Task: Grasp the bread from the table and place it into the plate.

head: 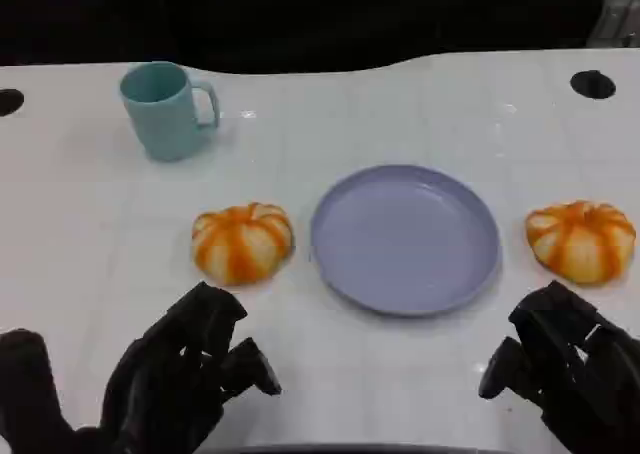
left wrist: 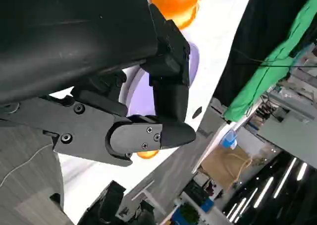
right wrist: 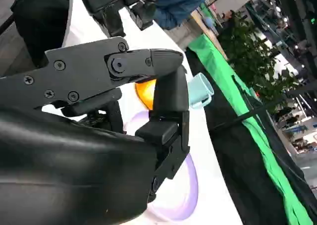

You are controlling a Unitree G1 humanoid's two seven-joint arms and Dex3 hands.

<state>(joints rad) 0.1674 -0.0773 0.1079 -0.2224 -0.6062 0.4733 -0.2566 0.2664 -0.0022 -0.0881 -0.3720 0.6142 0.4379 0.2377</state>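
1. The left hand (head: 190, 374) hovers over the white table (head: 400, 114) on the near side of the plate (head: 405, 236), off toward its left; its fingers are nearly closed and it holds nothing.
2. The right hand (head: 560, 369) hovers nearer than the plate too, off toward its right, fingers loosely apart and likewise holding nothing.
3. The lavender plate lies flat with nothing on it.
4. One orange-striped bread (head: 243, 241) sits on the table just left of the plate, close to its rim.
5. A second bread (head: 581, 237) sits right of the plate, a little apart.
6. A teal mug (head: 165, 109) stands upright beyond the plate, far to its left.
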